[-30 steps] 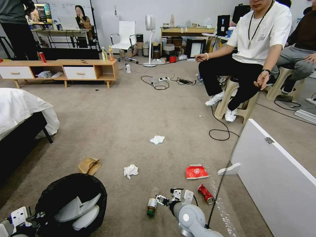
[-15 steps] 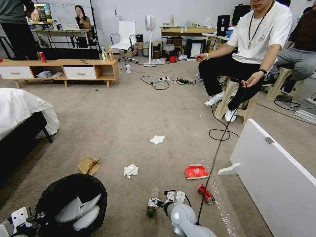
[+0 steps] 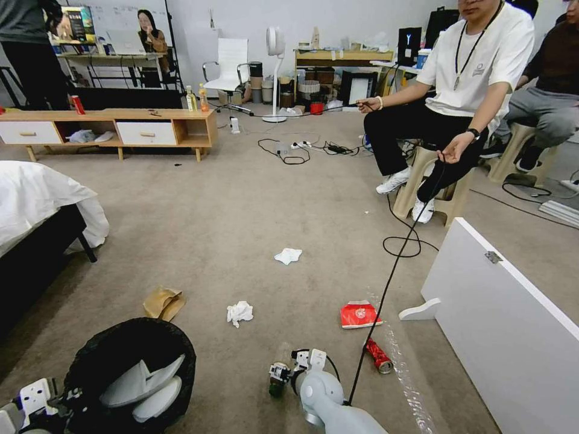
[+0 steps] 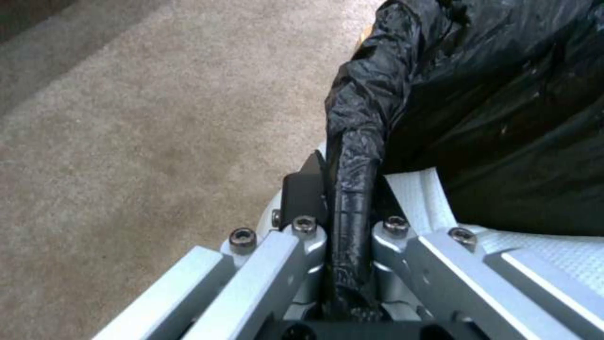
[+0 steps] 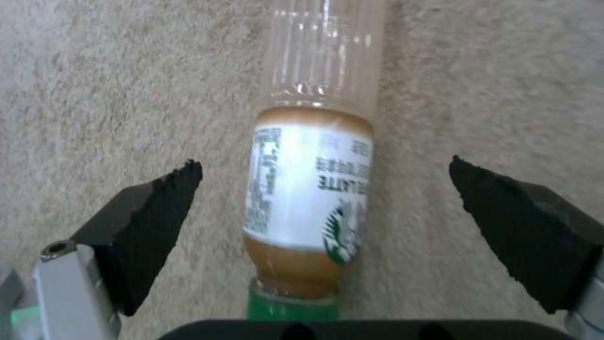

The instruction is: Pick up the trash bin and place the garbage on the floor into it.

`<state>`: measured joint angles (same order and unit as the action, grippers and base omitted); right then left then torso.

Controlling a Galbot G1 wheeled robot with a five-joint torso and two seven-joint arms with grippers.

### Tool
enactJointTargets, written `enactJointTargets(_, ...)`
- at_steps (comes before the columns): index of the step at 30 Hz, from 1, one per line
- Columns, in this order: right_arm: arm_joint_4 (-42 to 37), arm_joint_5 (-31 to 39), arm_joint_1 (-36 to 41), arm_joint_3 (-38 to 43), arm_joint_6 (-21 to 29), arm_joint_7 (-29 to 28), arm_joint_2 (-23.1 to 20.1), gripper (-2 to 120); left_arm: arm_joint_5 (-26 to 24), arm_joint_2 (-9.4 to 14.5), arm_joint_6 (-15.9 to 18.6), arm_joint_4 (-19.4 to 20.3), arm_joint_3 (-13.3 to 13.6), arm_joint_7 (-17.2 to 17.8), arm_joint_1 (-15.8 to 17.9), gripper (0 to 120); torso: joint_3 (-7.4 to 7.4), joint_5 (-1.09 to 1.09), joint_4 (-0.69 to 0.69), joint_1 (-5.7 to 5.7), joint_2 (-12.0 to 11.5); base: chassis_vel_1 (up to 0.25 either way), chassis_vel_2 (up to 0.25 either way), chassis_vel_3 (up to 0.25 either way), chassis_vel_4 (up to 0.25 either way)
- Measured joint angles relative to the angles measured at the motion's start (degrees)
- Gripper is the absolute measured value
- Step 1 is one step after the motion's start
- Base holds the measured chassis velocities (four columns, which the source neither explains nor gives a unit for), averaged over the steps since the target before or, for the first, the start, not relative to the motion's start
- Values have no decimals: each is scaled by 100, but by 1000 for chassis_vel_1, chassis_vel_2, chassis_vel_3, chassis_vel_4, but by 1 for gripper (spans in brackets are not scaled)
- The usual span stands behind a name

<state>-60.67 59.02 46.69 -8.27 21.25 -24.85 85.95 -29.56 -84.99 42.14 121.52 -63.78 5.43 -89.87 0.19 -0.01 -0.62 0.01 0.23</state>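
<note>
Right gripper (image 5: pixel 324 208) is hovering low over the green-capped bottle (image 5: pixel 311 189), fingers (image 5: pixel 148 222) spread wide on either side of its labelled body and not touching it. The bottle is lying flat on the carpet (image 3: pixel 241 199), lower centre of the head view. Left gripper (image 4: pixel 349 231) is sitting at the lower left of the head view, fingers clamped on the bag-covered rim of the trash bin (image 3: pixel 129 374). Crumpled tissues (image 3: pixel 239 313), brown paper bag (image 3: pixel 163 302), red snack packet (image 3: pixel 359 314) and crushed red can (image 3: pixel 378 355) are lying scattered on the carpet.
</note>
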Motion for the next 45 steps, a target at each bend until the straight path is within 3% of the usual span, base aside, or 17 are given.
enactJointTargets(14,921,-327,-469,31,-114,307,580,100,-26,54,0,-14,-33,-30,-30,3,0,0,1,0,0,0,0,0,0)
enactJointTargets(27,1541,-653,-599,257,-262,637,640,99,-40,63,0,-13,-7,-37,-34,3,-2,2,3,0,2,0,0,0,0)
enactJointTargets(37,1590,-853,-514,295,-297,723,633,75,-34,25,0,-31,10,-42,-34,3,-5,-2,-5,-1,5,0,0,0,0)
enactJointTargets(43,1559,-928,-408,247,-310,726,619,63,-28,15,0,-36,9,-44,-35,3,-4,-4,-4,-2,5,0,0,0,0)
enactJointTargets(45,1515,-947,-329,203,-313,728,575,54,-24,4,0,-40,9,-45,-33,3,-4,-2,-2,-2,4,0,0,0,0)
